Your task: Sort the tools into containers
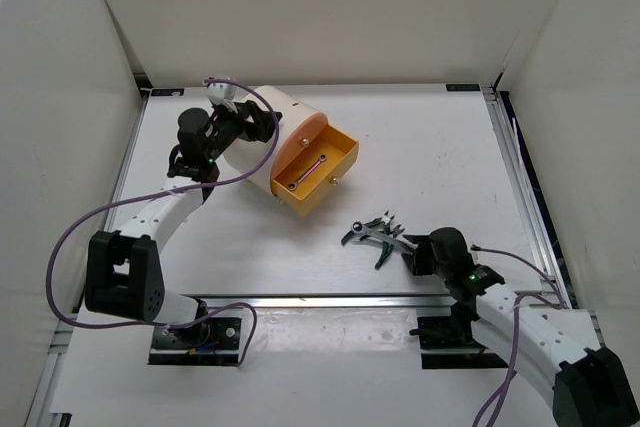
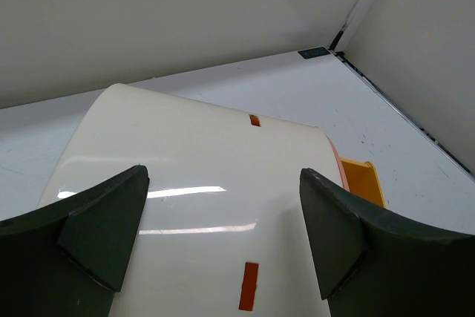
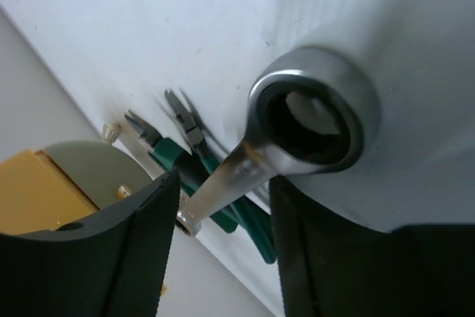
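Right gripper [image 3: 223, 183] is closing on the ratchet wrench [image 3: 315, 113], not yet pinching its handle. The ring head sticks out past the fingertips. The handle runs diagonally across the gap, its butt end against one finger [image 3: 141, 250]. Just past the wrench, two green-handled tools [image 3: 178, 157] lie side by side on the table [image 3: 148, 20], jaws pointing away from the gripper and handles partly behind the wrench handle in the wrist view. Can't tell which is pliers and which cutters. In the top view that cluster sits right at the gripper tip, toward the near right of the table. Further out, one drawer [image 1: 322, 193] stands open from the drum cabinet [image 1: 285, 107]. It is yellow-orange inside, with a double-ended ring wrench [image 1: 310, 171] lying along it. The drum lies on its side, peach face toward the tools and well apart from them. Left gripper [image 2: 223, 183] is spread wide over the drum's curved cream wall, one finger [image 2: 104, 231] on each side. Can't tell if the pads touch it.
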`<act>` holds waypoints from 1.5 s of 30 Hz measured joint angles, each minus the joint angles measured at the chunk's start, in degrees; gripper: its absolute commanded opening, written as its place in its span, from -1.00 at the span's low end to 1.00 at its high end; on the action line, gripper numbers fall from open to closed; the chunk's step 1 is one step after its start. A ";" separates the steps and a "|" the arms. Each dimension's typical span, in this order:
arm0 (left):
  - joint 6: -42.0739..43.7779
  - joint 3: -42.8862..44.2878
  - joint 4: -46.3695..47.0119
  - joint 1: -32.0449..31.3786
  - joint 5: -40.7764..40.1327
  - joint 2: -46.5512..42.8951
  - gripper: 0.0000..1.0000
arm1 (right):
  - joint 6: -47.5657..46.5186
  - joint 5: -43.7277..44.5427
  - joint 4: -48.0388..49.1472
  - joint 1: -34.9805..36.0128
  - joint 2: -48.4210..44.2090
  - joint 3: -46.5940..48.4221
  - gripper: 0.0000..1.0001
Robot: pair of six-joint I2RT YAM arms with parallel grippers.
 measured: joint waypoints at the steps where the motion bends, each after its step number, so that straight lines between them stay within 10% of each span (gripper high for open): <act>1: 0.00 0.00 0.04 0.02 0.02 0.00 0.88 | 0.11 0.33 0.28 0.00 0.74 0.00 -0.04; 6: 0.00 -0.02 0.13 0.00 0.02 0.02 0.89 | 1.36 1.92 2.34 -0.28 3.48 0.02 -1.00; 21: 0.00 -0.02 0.15 0.02 0.13 0.07 0.87 | -15.82 13.49 -18.18 -0.31 2.86 23.19 -1.00; 45: -0.96 0.09 1.70 0.20 0.76 0.94 0.87 | -42.97 33.79 8.24 21.77 33.53 51.95 -1.00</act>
